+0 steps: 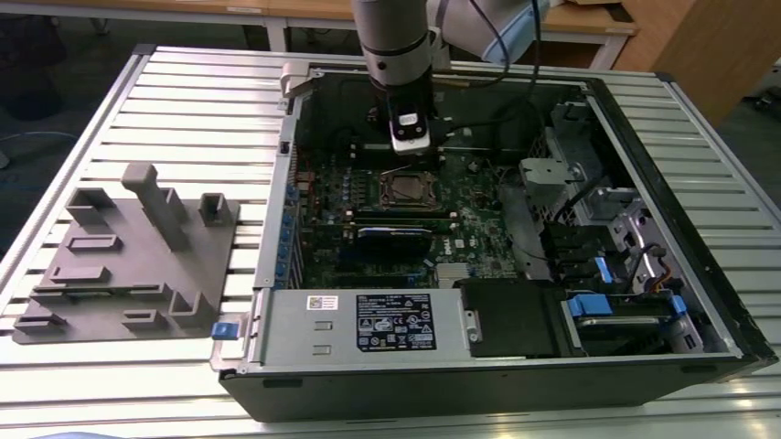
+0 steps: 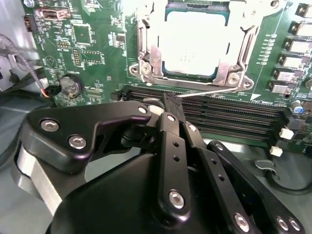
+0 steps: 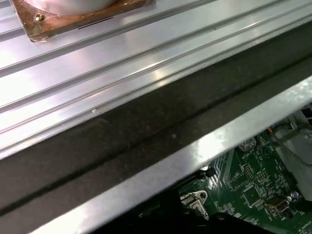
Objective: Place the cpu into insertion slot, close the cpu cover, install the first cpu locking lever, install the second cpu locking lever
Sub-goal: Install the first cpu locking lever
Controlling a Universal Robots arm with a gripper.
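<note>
The black metal gripper (image 2: 171,101), fingers clenched together, touches the free end of the thin silver wire lever (image 2: 214,90) lying along the shiny-rimmed square insertion slot (image 1: 409,189), centre of the exterior view, where the grey square cpu (image 2: 195,44) sits under the silver-frame cpu cover (image 2: 151,53).
</note>
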